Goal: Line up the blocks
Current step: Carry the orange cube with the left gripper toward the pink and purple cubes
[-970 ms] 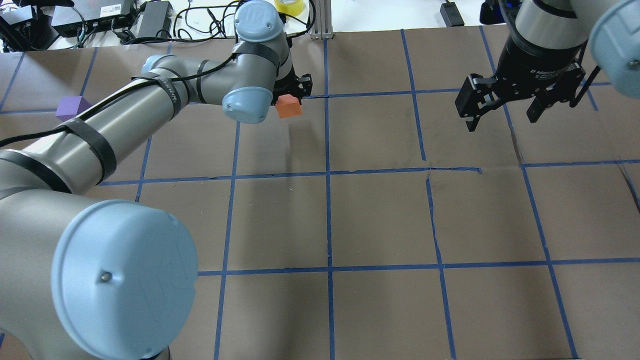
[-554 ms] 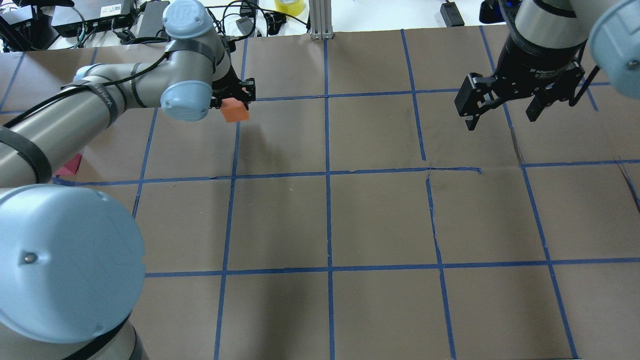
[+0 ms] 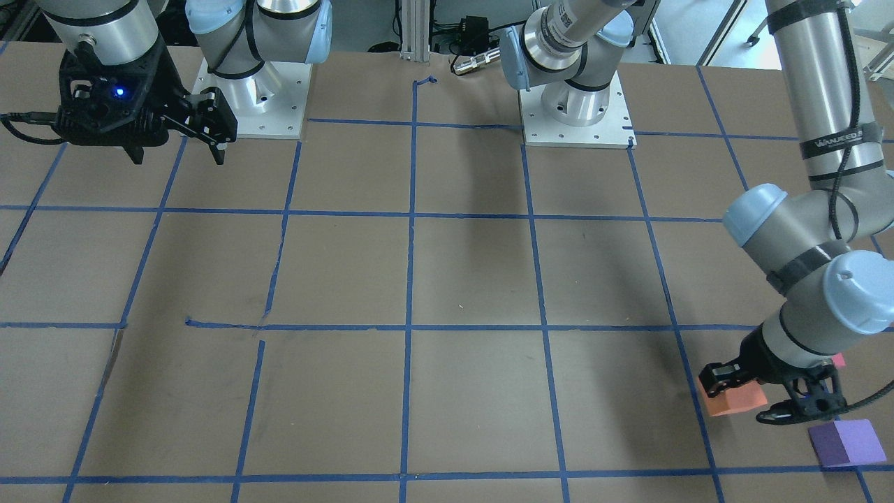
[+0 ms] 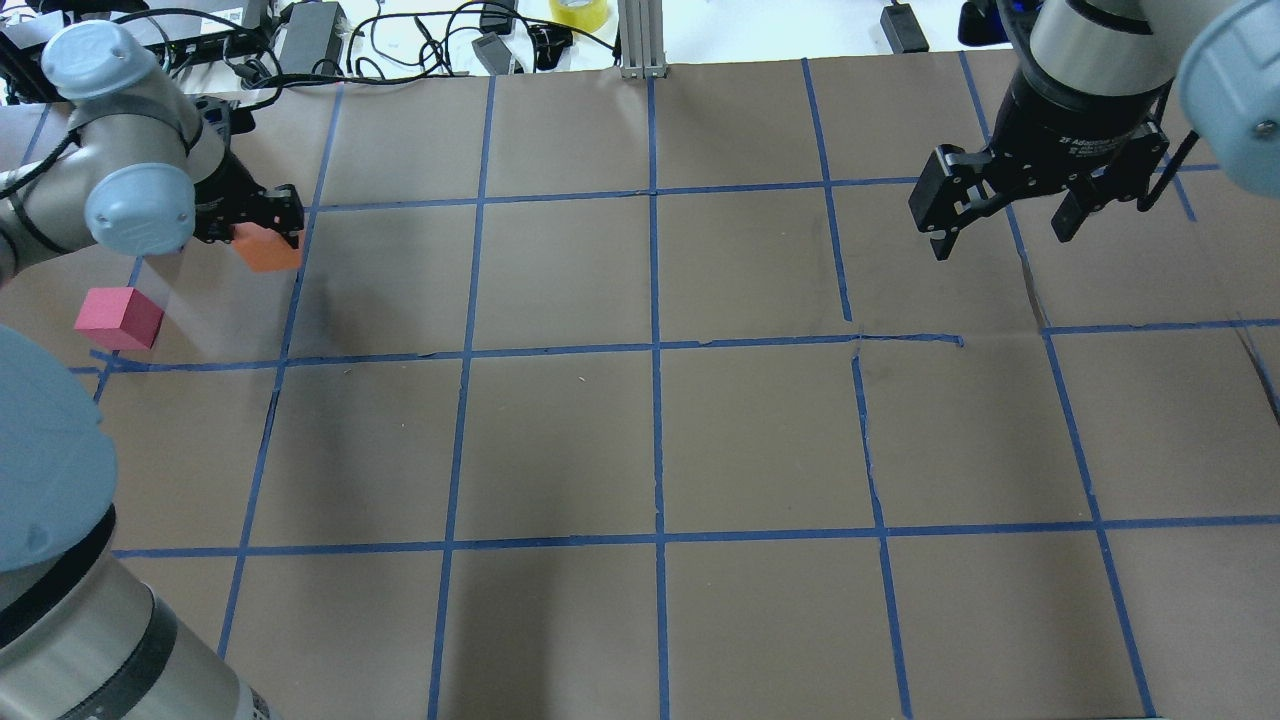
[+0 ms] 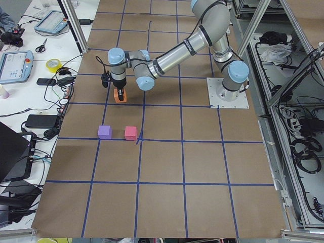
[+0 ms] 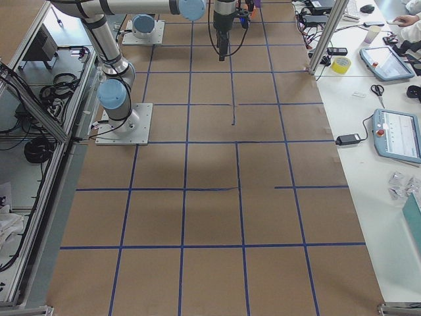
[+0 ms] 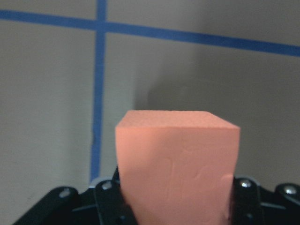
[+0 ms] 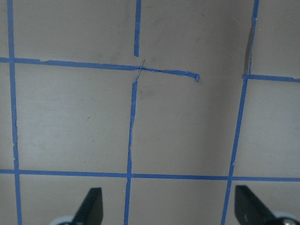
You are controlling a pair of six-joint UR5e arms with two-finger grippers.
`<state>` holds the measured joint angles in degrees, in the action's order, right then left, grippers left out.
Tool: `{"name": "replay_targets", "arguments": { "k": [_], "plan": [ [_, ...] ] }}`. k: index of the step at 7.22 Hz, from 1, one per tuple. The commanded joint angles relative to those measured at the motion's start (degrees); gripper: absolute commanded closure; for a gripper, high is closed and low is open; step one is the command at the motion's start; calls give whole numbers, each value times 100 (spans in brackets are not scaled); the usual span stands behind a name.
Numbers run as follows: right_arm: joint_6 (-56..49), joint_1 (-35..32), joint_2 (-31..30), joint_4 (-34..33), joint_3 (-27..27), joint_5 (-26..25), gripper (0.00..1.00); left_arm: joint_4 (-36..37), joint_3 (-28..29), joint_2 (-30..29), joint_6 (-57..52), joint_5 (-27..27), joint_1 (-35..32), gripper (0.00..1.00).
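Your table (image 4: 760, 430), papered in brown and gridded with blue tape lines (image 4: 655, 440), has the left gripper (image 4: 262, 232) clamped on the small matte orange foam cube (image 4: 270, 252) low over its far left squares; the cube is clear of the paper. The crimson foam cube (image 4: 120, 317) and purple foam cube (image 3: 846, 441) lie side by side nearby, while the right gripper (image 4: 1000, 235) hangs spread wide, holding nothing, at far right. Beyond the far edge, a white bench carries black cables and a yellow tape roll (image 4: 578, 12).
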<state>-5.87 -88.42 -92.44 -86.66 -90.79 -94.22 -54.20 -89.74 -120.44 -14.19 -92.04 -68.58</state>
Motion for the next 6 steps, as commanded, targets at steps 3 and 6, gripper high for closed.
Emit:
{"name": "replay_targets", "arguments": {
  "k": [3,6],
  "plan": [
    [-10,9,7,-53,0,18,0,-318,578,-93,-1890,-122,1450,88],
    [-1,9,7,-44,0,53,0,-337,809,-303,-2219,150,1505,88]
  ]
}}
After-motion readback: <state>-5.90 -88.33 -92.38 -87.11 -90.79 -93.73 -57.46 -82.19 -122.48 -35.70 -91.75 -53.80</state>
